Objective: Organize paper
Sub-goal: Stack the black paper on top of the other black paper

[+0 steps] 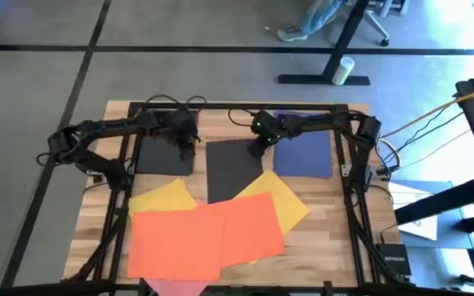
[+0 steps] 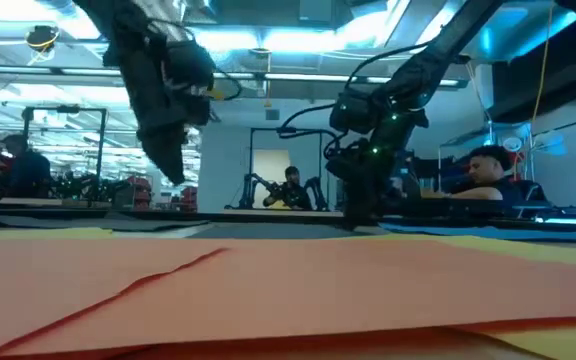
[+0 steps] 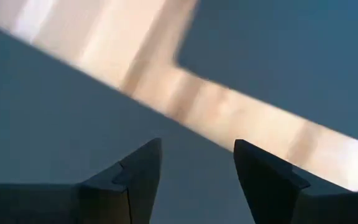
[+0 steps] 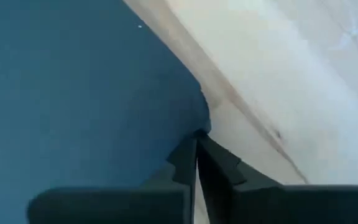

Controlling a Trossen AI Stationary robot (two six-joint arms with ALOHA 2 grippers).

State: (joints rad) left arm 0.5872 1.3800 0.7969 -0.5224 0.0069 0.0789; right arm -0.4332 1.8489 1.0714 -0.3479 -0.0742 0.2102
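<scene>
- On the wooden slatted surface (image 1: 319,238) we see thin construction-paper sheets spread flat: a black sheet (image 1: 165,154) at far left, a second black sheet (image 1: 232,168) in the middle with its long axis running from the far edge toward the near edge, and a navy blue sheet (image 1: 304,154) at far right.
- Nearer the front, two orange-red sheets (image 1: 196,236) overlap, long axes across the surface, covering parts of two tilted yellow sheets (image 1: 282,197); a pink sheet (image 1: 175,287) peeks out at the front edge.
- The left end effector (image 3: 196,165) hangs released, fingers apart, above the left black sheet.
- The right end effector (image 4: 196,155) is clenched at the middle black sheet's far corner; we cannot tell if it pinches the paper.
</scene>
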